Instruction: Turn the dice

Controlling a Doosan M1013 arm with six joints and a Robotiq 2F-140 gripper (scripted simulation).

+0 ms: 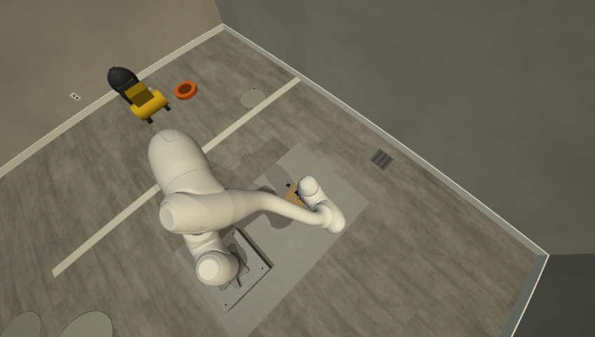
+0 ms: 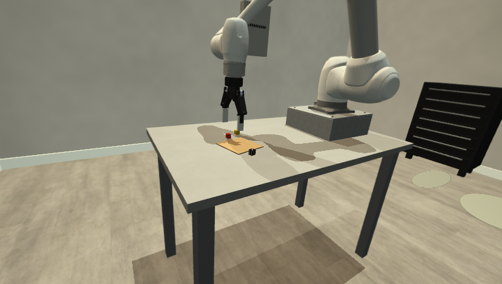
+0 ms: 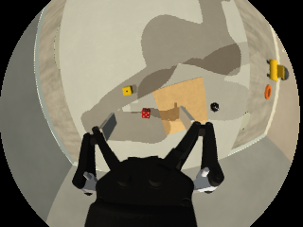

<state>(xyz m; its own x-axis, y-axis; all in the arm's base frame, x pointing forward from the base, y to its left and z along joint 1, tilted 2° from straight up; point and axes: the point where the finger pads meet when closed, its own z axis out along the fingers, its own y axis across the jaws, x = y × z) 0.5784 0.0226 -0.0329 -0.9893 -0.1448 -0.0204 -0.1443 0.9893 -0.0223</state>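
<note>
A thin tan mat [image 2: 240, 145] lies flat on the grey table; it also shows in the wrist view [image 3: 182, 106]. A red die [image 2: 228, 135] sits on the table just off the mat's far left edge, and shows in the wrist view [image 3: 146, 113]. A yellow die [image 2: 236, 132] sits on the table behind the mat, and shows in the wrist view [image 3: 127, 91]. A black die [image 2: 251, 151] sits on the table just beside the mat's near right edge, wholly off it; it also shows in the wrist view [image 3: 215, 106]. My gripper [image 2: 232, 123] is open and empty, pointing down, a little above the red and yellow dice.
The robot's base block [image 2: 328, 121] stands at the table's far right. A black slatted rack [image 2: 456, 125] stands on the floor to the right. The arm's wrist [image 1: 323, 204] hides most of the mat from above.
</note>
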